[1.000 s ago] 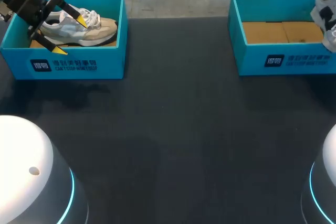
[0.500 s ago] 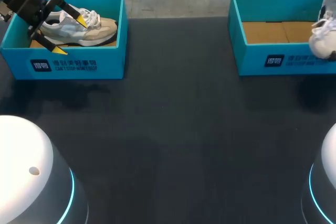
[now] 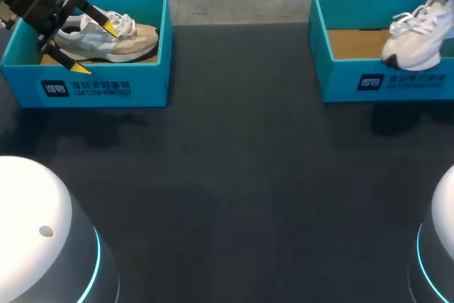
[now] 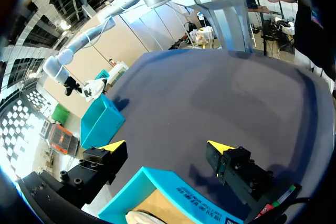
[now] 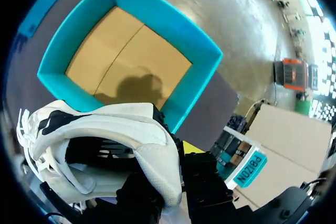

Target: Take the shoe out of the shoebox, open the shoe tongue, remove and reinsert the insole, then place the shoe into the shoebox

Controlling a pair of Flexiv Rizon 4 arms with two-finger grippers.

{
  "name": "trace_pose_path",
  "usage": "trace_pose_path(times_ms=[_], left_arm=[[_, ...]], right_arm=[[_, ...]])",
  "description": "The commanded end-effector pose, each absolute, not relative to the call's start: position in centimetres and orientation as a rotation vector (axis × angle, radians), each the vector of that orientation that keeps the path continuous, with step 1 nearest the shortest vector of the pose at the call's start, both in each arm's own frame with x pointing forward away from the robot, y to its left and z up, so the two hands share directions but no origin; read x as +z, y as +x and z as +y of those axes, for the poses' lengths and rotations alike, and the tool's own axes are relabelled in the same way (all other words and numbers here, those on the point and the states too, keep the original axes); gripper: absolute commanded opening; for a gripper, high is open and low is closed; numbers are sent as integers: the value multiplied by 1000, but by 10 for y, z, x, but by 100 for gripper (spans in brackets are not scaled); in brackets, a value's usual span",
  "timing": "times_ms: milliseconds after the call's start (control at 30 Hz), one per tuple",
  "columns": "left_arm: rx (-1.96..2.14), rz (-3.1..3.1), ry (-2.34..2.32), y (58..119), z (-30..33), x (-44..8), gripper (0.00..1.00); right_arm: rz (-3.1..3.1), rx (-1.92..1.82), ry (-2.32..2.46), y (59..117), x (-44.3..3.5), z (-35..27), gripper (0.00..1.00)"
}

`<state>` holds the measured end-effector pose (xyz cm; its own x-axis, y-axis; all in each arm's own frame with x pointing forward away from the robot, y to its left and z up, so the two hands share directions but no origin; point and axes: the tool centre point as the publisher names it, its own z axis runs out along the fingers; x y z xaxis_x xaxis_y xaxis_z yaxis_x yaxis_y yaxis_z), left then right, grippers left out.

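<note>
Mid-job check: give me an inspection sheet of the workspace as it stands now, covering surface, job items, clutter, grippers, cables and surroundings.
Surface: dark table, with a teal shoebox at each far corner.
Job's things: left shoebox holds a beige shoe; right shoebox shows only its cardboard floor; white shoe is lifted, by the right shoebox's front wall.
Clutter: nothing seen.
Grippers: left gripper has its fingers open, over the left shoebox's front wall; right gripper is shut on the white shoe at its heel end.
Cables: nothing seen.
Surroundings: nothing seen reaching over the table.
</note>
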<state>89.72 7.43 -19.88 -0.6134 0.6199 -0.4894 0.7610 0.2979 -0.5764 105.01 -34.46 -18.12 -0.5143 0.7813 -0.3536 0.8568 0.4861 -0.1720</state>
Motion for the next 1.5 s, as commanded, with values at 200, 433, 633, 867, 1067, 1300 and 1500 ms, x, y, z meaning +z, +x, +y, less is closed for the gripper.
trace_pose_path(times_ms=[200, 433, 633, 867, 1067, 1300, 1500], left_arm=[[-1209, 2388, 1287, 898, 75, -198, 100], [-1209, 2388, 1287, 898, 75, -198, 100], [-1209, 2388, 1287, 898, 75, -198, 100], [-1209, 2388, 1287, 898, 75, -198, 100], [-1209, 2388, 1287, 898, 75, -198, 100], [-1209, 2388, 1287, 898, 75, -198, 100], [-1209, 2388, 1287, 898, 75, -198, 100]], right_arm=[[2003, -539, 2048, 1051, -177, -342, 0], [2003, -539, 2048, 1051, -177, -342, 0], [2003, -539, 2048, 1051, -177, -342, 0], [2003, -539, 2048, 1051, -177, -342, 0], [1969, -523, 2075, 1050, -184, -344, 0], [1918, -491, 2115, 1047, -200, -351, 0], [1894, -495, 2137, 1044, -212, -355, 0]])
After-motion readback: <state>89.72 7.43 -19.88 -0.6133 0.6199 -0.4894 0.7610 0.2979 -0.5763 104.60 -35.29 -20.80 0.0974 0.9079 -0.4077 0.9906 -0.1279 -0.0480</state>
